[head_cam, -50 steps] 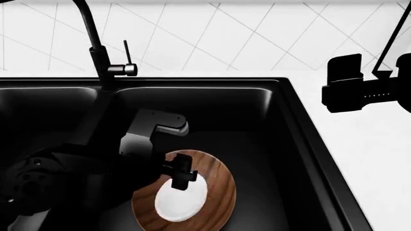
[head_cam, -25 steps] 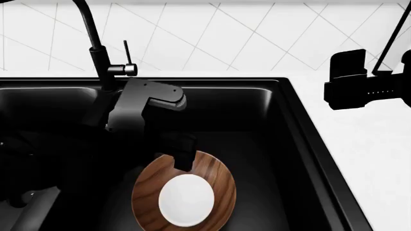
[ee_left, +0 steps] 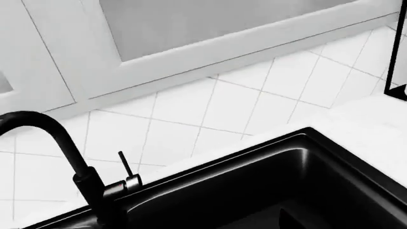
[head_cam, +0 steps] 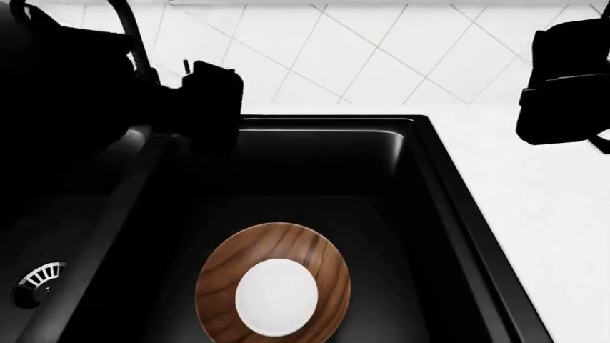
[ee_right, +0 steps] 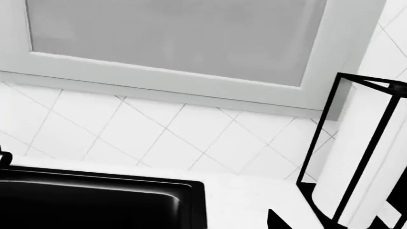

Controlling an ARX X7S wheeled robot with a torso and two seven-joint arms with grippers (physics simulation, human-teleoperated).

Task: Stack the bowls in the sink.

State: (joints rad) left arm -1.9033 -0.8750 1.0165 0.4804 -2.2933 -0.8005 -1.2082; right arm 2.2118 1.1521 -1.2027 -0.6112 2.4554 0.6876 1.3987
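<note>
The wide brown wooden bowl [head_cam: 221, 270] rests on the floor of the sink's [head_cam: 448, 186] right basin. The small white bowl [head_cam: 276, 287] sits inside it, upright and near its middle. Nothing touches either bowl. My left gripper [head_cam: 211, 89] hangs high over the sink's back rim by the faucet, far from the bowls. In its wrist view only one fingertip [ee_left: 286, 222] shows, well off the middle, with nothing held. My right gripper [head_cam: 558, 78] hovers above the counter at the right, also with one spread fingertip [ee_right: 275, 220] in its wrist view and nothing in it.
The black faucet [ee_left: 70, 152] stands at the sink's back rim, partly hidden by my left arm in the head view. A metal drain [head_cam: 38, 277] lies in the left basin. A white counter [head_cam: 543, 214] runs right of the sink. A paper-towel roll in a black stand [ee_right: 362, 157] is near my right gripper.
My left arm has lifted out of the basin, up and back-left toward the faucet, leaving the white bowl inside the wooden one. The right gripper has risen a little.
</note>
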